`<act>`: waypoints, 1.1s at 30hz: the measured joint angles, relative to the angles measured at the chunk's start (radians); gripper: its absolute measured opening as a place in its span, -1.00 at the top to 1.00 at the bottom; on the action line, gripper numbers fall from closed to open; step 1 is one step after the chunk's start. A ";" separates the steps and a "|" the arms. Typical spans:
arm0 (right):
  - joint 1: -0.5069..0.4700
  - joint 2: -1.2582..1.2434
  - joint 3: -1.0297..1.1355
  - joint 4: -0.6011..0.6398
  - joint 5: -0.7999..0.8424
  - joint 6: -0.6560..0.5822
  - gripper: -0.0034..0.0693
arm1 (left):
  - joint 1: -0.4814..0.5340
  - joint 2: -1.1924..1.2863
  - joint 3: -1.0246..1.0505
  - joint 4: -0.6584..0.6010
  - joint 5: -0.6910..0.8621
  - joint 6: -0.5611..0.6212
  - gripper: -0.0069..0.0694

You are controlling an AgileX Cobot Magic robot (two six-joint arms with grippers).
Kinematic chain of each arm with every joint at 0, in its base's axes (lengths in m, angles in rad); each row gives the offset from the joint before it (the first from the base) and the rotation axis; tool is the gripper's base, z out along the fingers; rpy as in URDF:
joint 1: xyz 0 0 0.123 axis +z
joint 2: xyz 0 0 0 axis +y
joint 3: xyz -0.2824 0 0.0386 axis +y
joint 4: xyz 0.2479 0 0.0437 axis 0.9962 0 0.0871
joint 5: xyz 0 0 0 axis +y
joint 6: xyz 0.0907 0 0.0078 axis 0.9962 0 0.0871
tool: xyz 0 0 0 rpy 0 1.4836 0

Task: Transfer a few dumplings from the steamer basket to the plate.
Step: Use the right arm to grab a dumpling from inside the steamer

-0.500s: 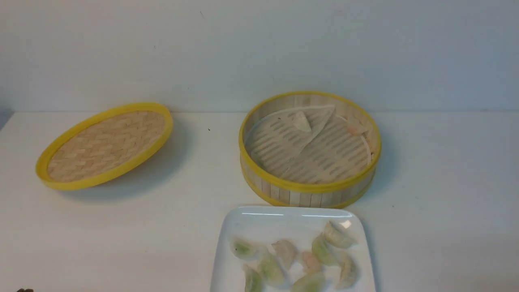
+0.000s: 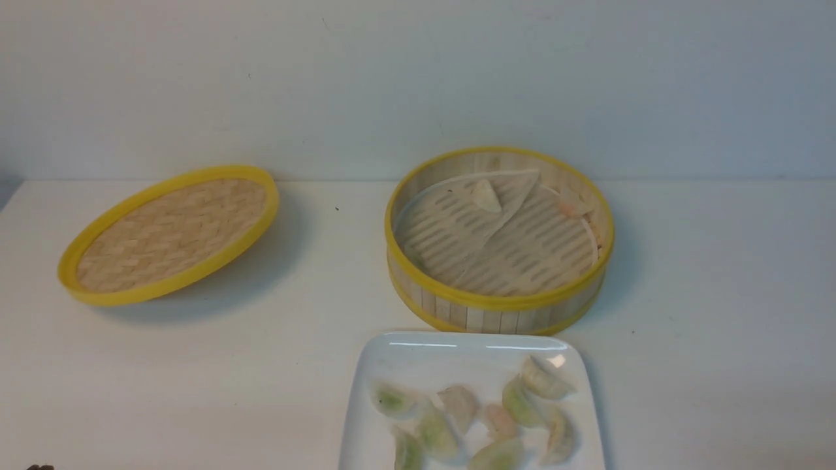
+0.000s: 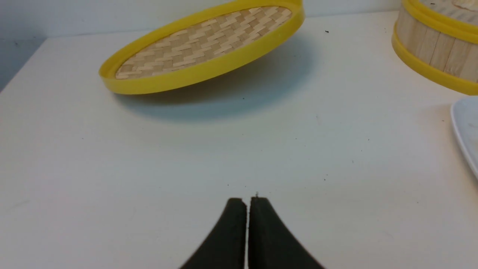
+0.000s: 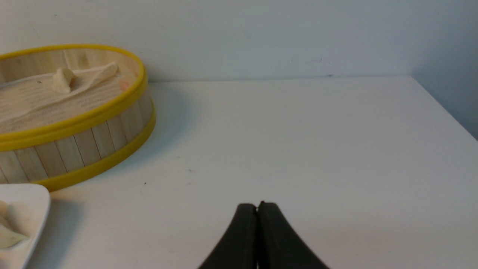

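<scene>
Dumplings [image 2: 460, 405]: several are laid on plate [image 2: 450, 344], between and ahead of the grippers; two are seen in steamer basket [image 2: 503, 312] beyond. Left gripper [image 3: 247, 203] and right gripper [image 4: 257, 207] are closed, empty; parking clear of plate is advised.

The front view looks forward and slightly down across the table [image 2: 196, 391]. Each wrist view sits low, close above that table, facing the wall [image 2: 418, 78]; all three share the steamer basket [image 2: 496, 313] and plate [image 2: 457, 343].
</scene>
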 joint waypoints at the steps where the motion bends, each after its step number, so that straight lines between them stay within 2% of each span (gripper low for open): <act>1: 0.000 0.000 0.000 0.000 0.000 0.000 0.94 | 0.000 0.000 0.000 0.000 0.000 0.000 0.83; 18: 0.000 0.000 0.000 0.008 -0.009 0.002 0.94 | 0.000 0.000 0.000 0.010 0.000 0.002 0.83; 20: 0.000 0.000 0.006 0.052 -0.041 0.021 0.94 | 0.000 0.000 0.000 0.015 0.000 0.002 0.83; 25: 0.000 0.000 0.008 0.409 -0.244 0.227 0.94 | 0.000 0.000 0.000 0.019 0.000 0.002 0.83; 28: 0.000 0.000 0.008 0.561 -0.297 0.285 0.94 | 0.000 0.000 0.000 0.021 0.000 0.002 0.83; 33: 0.000 0.000 0.008 0.619 -0.289 0.271 0.94 | 0.000 0.000 0.004 -0.021 -0.060 -0.016 0.83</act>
